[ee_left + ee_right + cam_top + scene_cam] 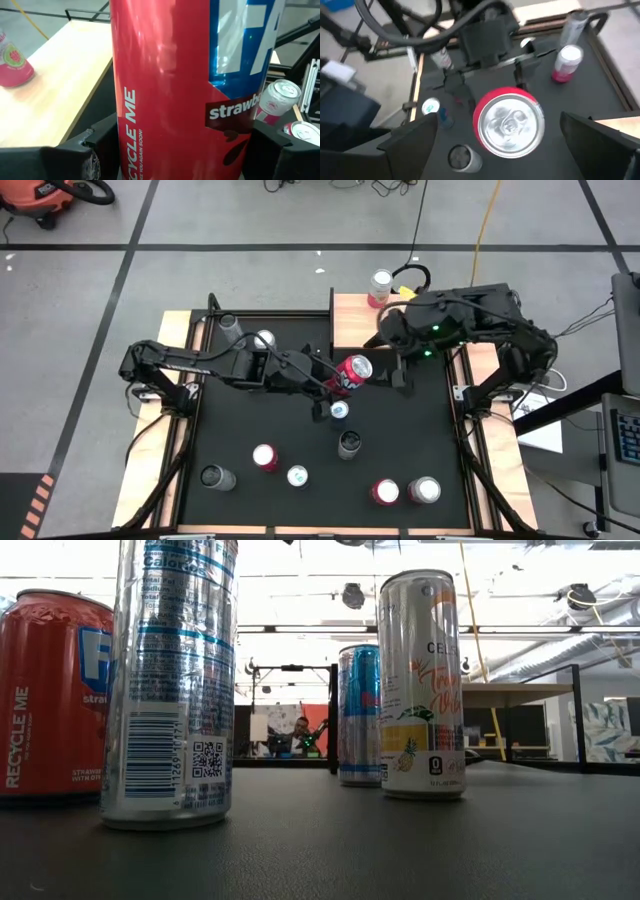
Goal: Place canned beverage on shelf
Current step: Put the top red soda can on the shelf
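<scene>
A red can [350, 374] hangs above the middle of the black mat, shut in my left gripper [334, 381], which reaches in from the table's left. The can's silver top [509, 122] faces my right gripper [399, 376]. That gripper stands open just to the can's right, with its fingers [407, 140] wide on either side and off the can. The shelf [352, 312], a light-wood board on a black frame, stands at the table's far edge. A pink-and-white can [381, 286] stands upright on it. My left gripper pinches the red can's side wall [131, 150] between its two fingers [92, 147], one on each side, back from the can's top. The fingers come from the table's left, slanting a little down. The can is clear of the mat and tilted, its top up and toward the right.
Several cans stand upright on the mat: a blue one [340, 410] and a dark one [349, 443] below the held can, and others near the front edge [265, 457] [424, 490] and far left [264, 340]. Wooden strips [150, 470] border the mat.
</scene>
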Controlling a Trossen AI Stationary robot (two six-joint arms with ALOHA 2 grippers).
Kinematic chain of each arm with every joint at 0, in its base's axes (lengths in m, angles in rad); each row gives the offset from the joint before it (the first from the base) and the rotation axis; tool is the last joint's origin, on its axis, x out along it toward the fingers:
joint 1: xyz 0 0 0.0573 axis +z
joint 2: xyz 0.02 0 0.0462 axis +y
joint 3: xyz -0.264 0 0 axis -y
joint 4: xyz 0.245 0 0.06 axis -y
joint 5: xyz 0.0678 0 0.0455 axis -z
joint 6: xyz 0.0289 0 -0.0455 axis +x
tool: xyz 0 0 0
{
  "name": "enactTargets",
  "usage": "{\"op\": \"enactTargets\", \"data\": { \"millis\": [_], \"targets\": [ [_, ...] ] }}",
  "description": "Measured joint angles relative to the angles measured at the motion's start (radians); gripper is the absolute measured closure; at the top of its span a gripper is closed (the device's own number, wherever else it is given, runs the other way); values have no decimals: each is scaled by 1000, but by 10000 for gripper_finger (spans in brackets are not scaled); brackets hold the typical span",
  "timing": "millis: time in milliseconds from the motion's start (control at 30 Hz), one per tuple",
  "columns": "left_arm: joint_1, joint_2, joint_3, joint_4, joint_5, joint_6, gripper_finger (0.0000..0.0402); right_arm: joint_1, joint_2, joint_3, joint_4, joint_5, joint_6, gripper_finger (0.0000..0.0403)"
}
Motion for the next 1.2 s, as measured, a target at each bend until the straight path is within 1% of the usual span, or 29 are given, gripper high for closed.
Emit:
{"op": "enactTargets", "data": {
  "millis": [200,333,467,933,1033,1200],
  "targets": [
    [-2,0,0,4,3,26,109,0,62,0,-10,-1,-59,3],
    [-3,0,0,4,4,25,109,0,95,0,-50,-17,-108,3],
    [-3,0,0,2,4,25,109,0,120,0,-70,-27,-120,10],
    [-3,0,0,-28,4,50,109,0,114,0,-70,-28,-136,13],
    [-3,0,0,-27,4,51,109,0,114,0,-70,-28,-135,26],
    [-3,0,0,-25,5,52,109,-1,116,0,-70,-26,-136,71]
  ]
}}
